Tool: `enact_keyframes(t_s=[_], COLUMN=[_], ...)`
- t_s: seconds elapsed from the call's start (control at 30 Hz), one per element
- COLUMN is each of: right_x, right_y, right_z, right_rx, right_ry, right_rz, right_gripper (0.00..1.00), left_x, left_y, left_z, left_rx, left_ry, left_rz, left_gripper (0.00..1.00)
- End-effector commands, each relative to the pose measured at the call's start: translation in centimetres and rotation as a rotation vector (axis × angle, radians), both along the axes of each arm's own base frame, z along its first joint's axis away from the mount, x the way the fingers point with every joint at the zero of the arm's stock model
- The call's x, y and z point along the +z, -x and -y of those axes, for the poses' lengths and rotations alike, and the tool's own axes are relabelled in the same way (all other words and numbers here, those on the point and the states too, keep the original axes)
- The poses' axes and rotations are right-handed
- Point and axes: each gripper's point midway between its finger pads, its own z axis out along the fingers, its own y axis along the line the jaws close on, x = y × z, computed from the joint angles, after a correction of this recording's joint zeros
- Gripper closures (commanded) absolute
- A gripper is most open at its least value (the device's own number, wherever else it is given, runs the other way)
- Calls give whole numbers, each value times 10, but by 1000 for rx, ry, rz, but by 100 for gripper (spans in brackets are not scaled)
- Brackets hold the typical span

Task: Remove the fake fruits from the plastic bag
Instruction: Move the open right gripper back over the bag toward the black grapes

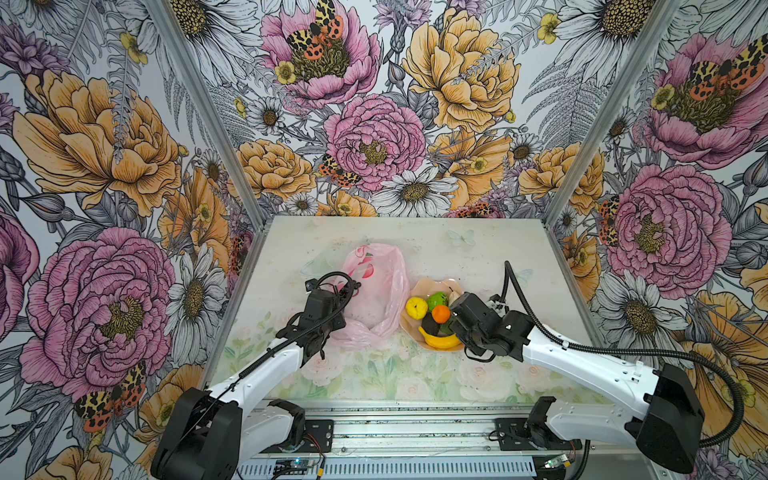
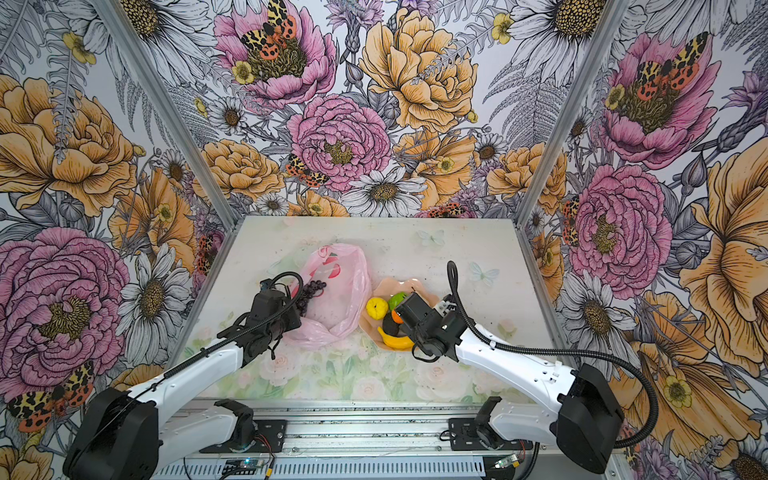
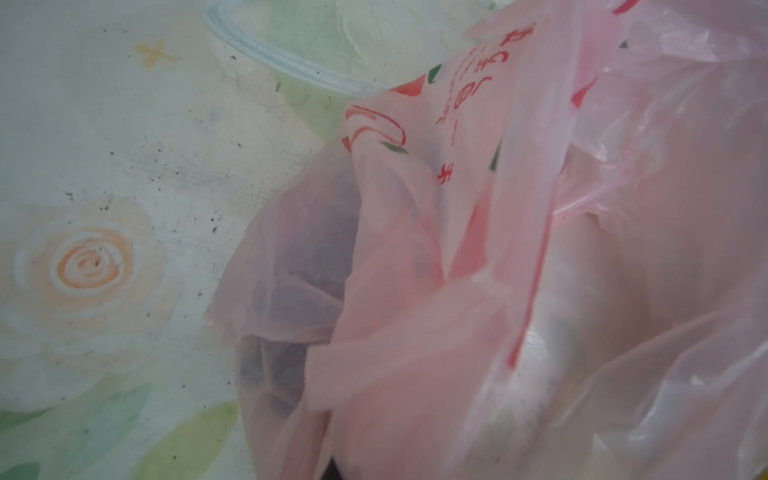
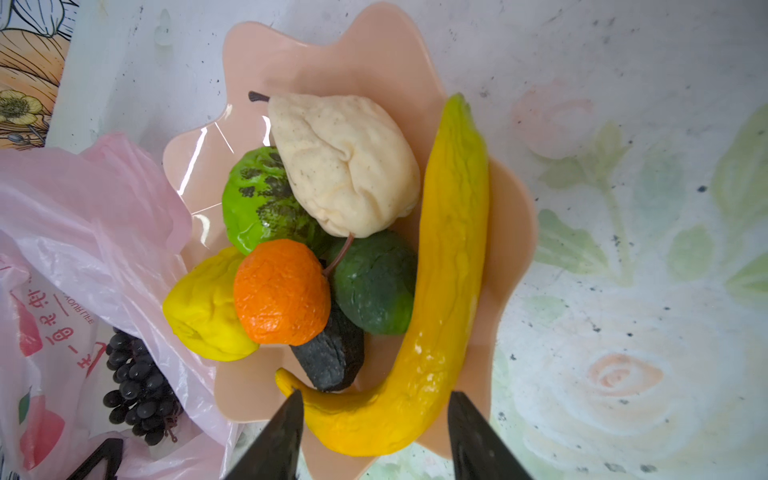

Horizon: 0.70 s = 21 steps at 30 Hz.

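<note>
As the right gripper (image 4: 376, 397) straddles the curved yellow plastic banana (image 4: 449, 249), its jaws stand apart. Film of the crinkly pale-pink plastic bag (image 4: 83, 216) half-covers the black toy grape bunch (image 4: 137, 382) beside the left gripper (image 4: 102, 455), which pinches that bag.

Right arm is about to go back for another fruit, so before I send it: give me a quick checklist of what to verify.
1. Right gripper open, jaws spread over the banana: ok.
2. Banana lying inside the bowl: ok.
3. Left gripper shut on the plastic bag: ok.
4. Bag emptied: not ok, the grape bunch sits at the bag, not in the bowl.
5. More fruit hidden under the film: cannot tell.
</note>
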Motion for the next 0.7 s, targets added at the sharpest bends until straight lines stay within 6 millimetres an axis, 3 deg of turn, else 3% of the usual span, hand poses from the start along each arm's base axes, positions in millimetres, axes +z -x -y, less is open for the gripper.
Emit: enact_keyframes(t_s=[0.0,0.17,0.3,0.4,0.53,0.67], right_x=[5,31,68,86,100,92], right_y=[-2,-16,-38,-53,-68,-73], right_z=[11,8,-11,-42,-101,-165], right_rx=[15,71,201,333,504,672], right_ry=[44,80,150,183,175,135], right_rz=[45,137,241,293,359,374], right_gripper=[39,38,36,34,32,31], left_x=[7,3,-2,-7,-9,-10], left_y=[-5,-3,3,10,22,33], left_z=[1,-4,-11,-14,-18,-24], left_rx=[-8,9,52,84,137,181], left_ry=[60,110,174,219,254,260], left_rz=[38,18,-13,-39,-57,-55], left_gripper=[100,100,100,100,100,100])
